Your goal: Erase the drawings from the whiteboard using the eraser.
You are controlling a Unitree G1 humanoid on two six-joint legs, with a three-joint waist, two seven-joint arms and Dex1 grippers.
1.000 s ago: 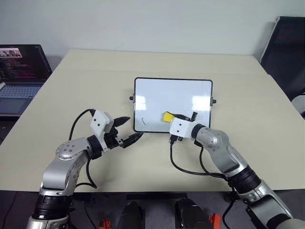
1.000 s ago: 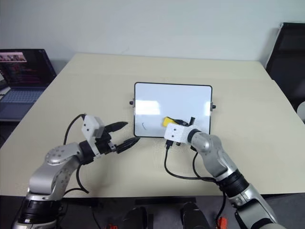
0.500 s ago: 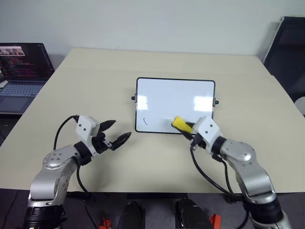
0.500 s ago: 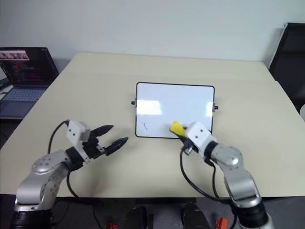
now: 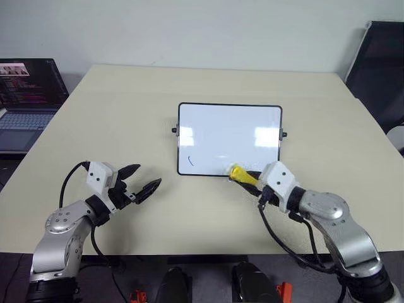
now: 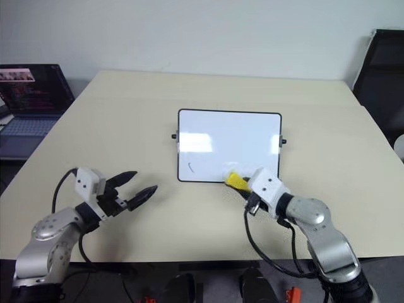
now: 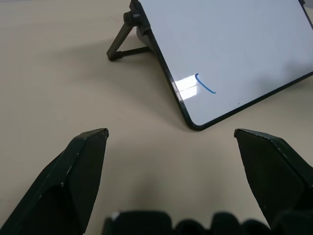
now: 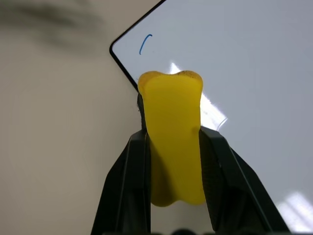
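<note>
Whiteboard [image 5: 230,136] propped mid-desk [image 5: 126,101]: right tool [image 5: 252,178] clamped on eraser [image 5: 240,175] at its near edge, left tool [image 5: 144,181] apart nearby; sweep flat toward remaining stroke [image 5: 191,161], pressing lightly.

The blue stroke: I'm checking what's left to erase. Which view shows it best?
The left wrist view: the stroke is close and sharp near the whiteboard's corner. Right wrist shows it smaller; the head views, tiny.

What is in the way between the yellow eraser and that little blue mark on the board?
Nothing visible. The right gripper holds the eraser at the whiteboard's near edge, and only bare white board lies between it and the blue stroke.
</note>
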